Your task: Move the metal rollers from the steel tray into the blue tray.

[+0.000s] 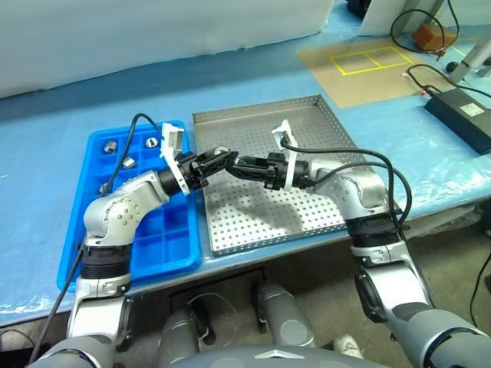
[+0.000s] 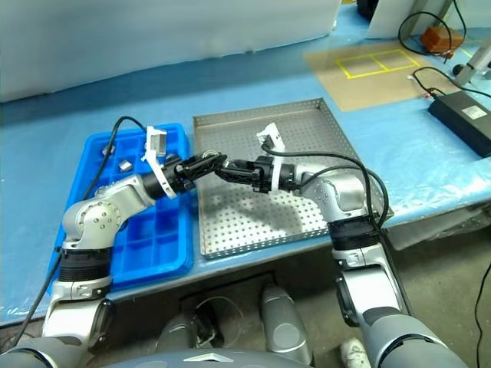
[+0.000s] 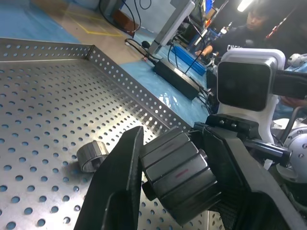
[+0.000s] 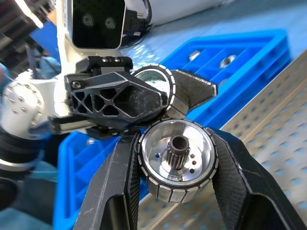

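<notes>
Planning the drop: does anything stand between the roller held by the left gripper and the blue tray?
Nothing visible does. The left gripper holds its roller over the left edge of the steel tray, beside the blue tray; the right gripper is right next to the left one, on the side away from the blue tray.

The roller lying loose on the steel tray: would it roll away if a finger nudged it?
Probably. The roller is a short round cylinder lying on its curved side on the steel tray, so a nudge likely rolls it. Its shiny metal looks slippery and rigid, probably heavy for its size.
</notes>
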You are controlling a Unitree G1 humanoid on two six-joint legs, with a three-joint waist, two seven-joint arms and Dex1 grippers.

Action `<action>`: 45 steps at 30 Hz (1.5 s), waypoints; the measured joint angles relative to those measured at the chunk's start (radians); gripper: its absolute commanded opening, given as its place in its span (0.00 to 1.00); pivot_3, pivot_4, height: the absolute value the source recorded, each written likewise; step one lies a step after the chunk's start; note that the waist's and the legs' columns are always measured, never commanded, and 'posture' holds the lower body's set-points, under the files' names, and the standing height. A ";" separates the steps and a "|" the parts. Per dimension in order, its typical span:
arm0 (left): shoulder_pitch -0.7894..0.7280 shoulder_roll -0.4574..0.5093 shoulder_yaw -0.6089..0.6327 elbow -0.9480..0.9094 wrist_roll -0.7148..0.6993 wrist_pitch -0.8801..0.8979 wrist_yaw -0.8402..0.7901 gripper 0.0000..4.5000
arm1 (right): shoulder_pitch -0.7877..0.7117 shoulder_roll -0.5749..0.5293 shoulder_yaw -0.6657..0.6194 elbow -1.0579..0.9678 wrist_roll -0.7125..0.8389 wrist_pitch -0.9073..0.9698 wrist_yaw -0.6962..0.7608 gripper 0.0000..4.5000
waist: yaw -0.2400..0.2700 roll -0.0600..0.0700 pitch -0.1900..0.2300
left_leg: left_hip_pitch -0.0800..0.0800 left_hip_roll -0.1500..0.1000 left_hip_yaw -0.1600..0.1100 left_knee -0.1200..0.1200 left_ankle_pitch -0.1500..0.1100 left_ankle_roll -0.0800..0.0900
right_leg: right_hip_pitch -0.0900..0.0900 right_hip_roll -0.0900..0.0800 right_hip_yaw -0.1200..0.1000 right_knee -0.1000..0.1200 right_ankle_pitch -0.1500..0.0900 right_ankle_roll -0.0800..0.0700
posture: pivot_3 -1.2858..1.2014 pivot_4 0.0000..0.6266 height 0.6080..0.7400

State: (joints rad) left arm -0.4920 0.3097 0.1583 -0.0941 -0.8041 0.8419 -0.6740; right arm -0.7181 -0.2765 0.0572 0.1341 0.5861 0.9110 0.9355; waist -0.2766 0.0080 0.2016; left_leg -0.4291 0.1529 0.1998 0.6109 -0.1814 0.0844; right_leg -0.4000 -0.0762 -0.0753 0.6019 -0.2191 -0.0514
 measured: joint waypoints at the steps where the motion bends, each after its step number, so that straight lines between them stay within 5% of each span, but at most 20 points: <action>1: 0.000 -0.001 0.003 0.002 0.006 -0.029 0.003 0.37 | -0.002 -0.003 -0.005 0.001 0.011 0.022 0.002 0.36 | 0.002 0.000 0.000 | 0.000 0.000 0.000 0.000 0.000 0.000 | 0.000 0.000 0.000 0.000 0.000 0.000 | 0.26 0.24 1.00; 12: 0.005 0.045 0.049 0.004 0.044 -0.167 -0.044 0.37 | 0.011 -0.025 -0.010 0.006 0.031 0.076 -0.002 0.36 | 0.018 0.000 0.000 | 0.003 0.000 0.000 0.000 0.000 -0.002 | 0.001 0.000 0.001 0.002 0.000 0.000 | 0.25 0.24 1.00; 20: 0.040 0.059 -0.127 0.077 0.196 -0.217 -0.083 0.37 | 0.049 -0.064 0.050 0.048 -0.126 -0.146 -0.025 0.36 | 0.020 0.000 0.000 | 0.004 0.000 0.001 0.000 0.000 -0.002 | 0.002 0.000 0.002 0.003 0.000 0.000 | 0.25 0.24 1.00; 26: 0.044 0.059 -0.211 0.115 0.257 -0.218 -0.124 0.37 | 0.097 -0.150 0.011 0.039 -0.110 -0.137 0.009 0.36 | 0.016 0.000 0.000 | 0.004 0.000 0.001 0.001 0.001 -0.001 | 0.002 0.000 0.002 0.003 0.000 0.000 | 0.24 0.24 1.00; 32: 0.029 0.024 -0.239 0.157 0.300 -0.257 -0.130 0.37 | 0.110 -0.227 -0.054 0.060 -0.119 -0.165 0.012 0.36 | 0.013 0.000 0.000 | 0.010 0.000 0.001 0.001 -0.001 -0.003 | 0.007 0.000 0.002 0.003 0.000 0.000 | 0.23 0.24 1.00; 45: -0.030 0.052 -0.355 0.238 0.411 -0.209 -0.186 0.37 | 0.215 -0.238 0.052 0.137 -0.312 -0.406 0.001 0.36 | -0.038 0.001 -0.001 | 0.011 -0.001 0.001 0.001 -0.002 -0.002 | 0.009 0.000 0.001 0.001 -0.002 0.004 | 0.22 0.24 1.00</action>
State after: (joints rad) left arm -0.5218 0.3614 -0.1966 0.1444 -0.3932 0.6324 -0.8604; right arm -0.5036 -0.5143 0.1094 0.2709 0.2737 0.5053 0.9362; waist -0.3145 0.0089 0.2008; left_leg -0.4180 0.1522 0.2007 0.6122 -0.1831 0.0821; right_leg -0.3908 -0.0760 -0.0741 0.6026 -0.2211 -0.0477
